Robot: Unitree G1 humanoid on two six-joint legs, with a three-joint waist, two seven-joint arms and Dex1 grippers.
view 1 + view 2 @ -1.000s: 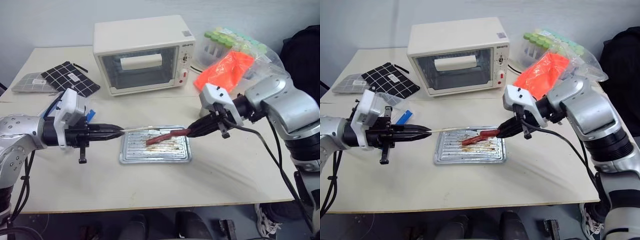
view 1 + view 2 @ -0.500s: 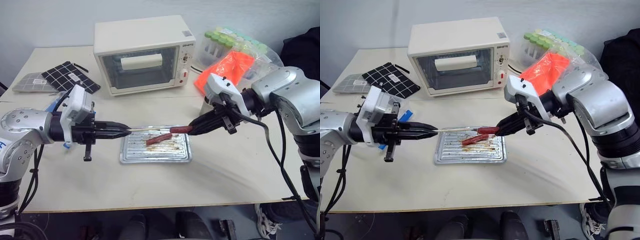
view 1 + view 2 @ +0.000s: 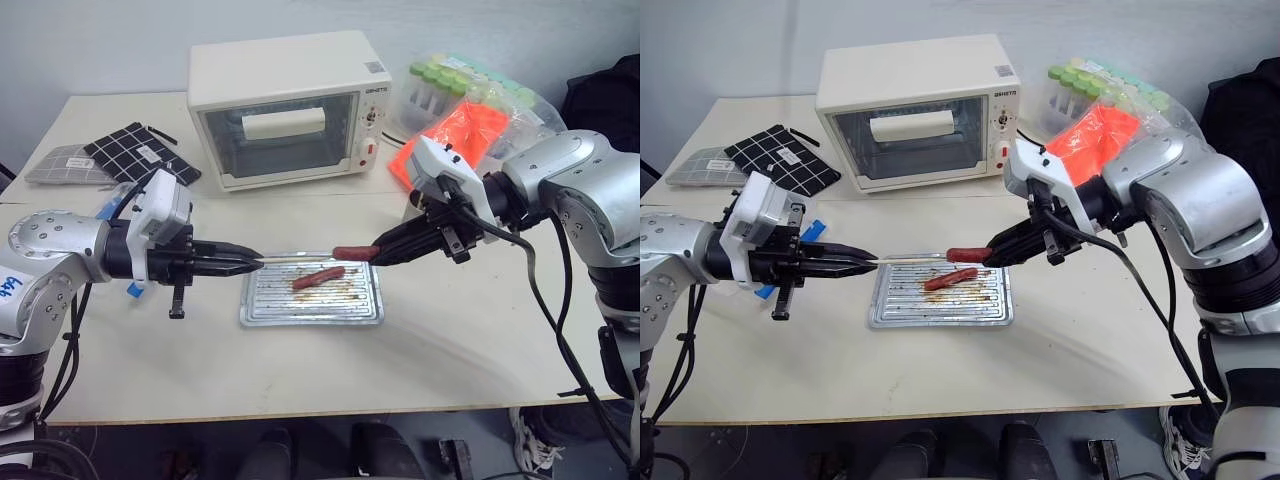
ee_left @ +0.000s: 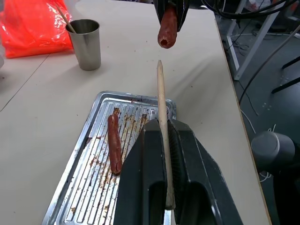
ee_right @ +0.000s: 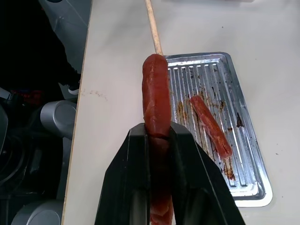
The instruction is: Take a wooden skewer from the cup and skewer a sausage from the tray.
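Holding the wooden skewer (image 3: 290, 258) clamped in the shut left hand (image 3: 250, 264), stick running level to the right over the far edge of the tray (image 3: 262, 315), its free tip stopping just short of the sausage (image 3: 353, 252). Gripping that sausage by its right end in the nearly shut right hand (image 3: 384, 253), left end free and aimed at the stick, hanging above the tray rather than lying in it. Leaving a second, more orange sausage (image 3: 318, 277) lying on the ribbed tray floor. Standing well apart on the right, beside the orange bag (image 4: 33, 26), the cup (image 4: 86, 43).

Likely light and soft, that sausage, with a greasy skin apt to slide or bend under an off-centre push; gripping close behind the free end probably steadying it best. Likely stiff along its length but thin and snappable, that stick, so gripping near the tip and pushing dead straight seeming safest. Tips looking slightly out of line in the left wrist view, stick pointing a little beside the sausage's end.
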